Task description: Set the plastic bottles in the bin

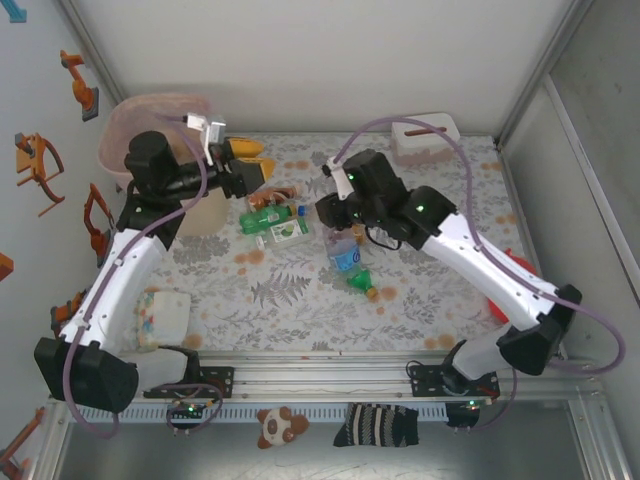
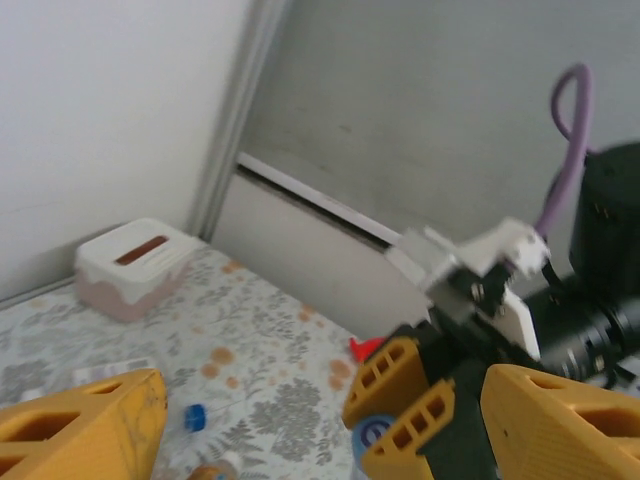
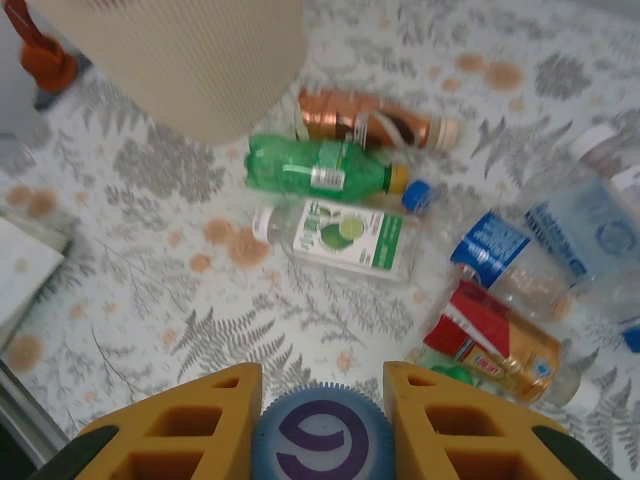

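Bottle check: the right gripper [image 3: 320, 398] is clamped shut on a blue-capped bottle [image 3: 316, 440]. Both yellow fingers pinch it by the cap, and the body is hidden underneath, so can't tell much more about it.

Just past those fingertips there's a loose heap on the flowery table [image 3: 130, 300]. A clear bottle with a green label [image 3: 345, 235] is nearest, a green bottle [image 3: 315, 170] lies just beyond it, and a coppery brown bottle [image 3: 365, 122] is right behind that. Off to the fingers' right, a blue-label bottle [image 3: 495, 255] and a red-label bottle [image 3: 500, 345] lie close together. The bin [image 3: 190, 70] stands farther ahead and to the left, just behind the green and brown ones.

The left gripper [image 1: 255, 162] is spread wide with nothing between its fingers [image 2: 90, 420]. It hangs just beside the bin, which is on its wrist side, and points across at the right gripper, near it but not touching. A white-pink box [image 2: 130, 265] sits well beyond the left fingers, by the wall.
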You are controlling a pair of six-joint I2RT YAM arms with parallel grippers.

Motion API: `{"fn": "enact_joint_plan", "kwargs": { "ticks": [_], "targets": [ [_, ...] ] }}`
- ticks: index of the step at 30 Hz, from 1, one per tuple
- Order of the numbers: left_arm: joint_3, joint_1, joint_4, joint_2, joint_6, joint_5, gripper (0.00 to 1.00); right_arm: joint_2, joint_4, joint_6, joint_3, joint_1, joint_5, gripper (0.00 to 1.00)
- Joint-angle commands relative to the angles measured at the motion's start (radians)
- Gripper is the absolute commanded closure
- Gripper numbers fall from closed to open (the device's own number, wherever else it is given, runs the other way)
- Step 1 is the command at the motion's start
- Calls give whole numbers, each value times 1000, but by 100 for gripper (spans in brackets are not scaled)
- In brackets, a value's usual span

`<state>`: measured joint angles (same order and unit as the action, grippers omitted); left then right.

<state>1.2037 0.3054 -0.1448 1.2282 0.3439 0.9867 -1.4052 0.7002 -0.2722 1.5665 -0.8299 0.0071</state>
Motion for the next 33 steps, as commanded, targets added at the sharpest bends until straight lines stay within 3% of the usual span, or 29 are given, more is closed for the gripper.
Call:
{"fn": "enact_joint_plan", "kwargs": {
  "ticks": [1,10,20,33],
  "targets": [
    [3,56,-125,16,-43,88,17,75,-92,31,-13,8,-27,76],
    [24,227,-135,31,-129,155,13,208,-213,42,5,8,-180,74],
    [148,394,103,103,-289,206,9,245,-300,18,43,8,-404,73],
    [183,446,279,117,-416,243,16,302,-343,9,76,8,-365,73]
  ]
}}
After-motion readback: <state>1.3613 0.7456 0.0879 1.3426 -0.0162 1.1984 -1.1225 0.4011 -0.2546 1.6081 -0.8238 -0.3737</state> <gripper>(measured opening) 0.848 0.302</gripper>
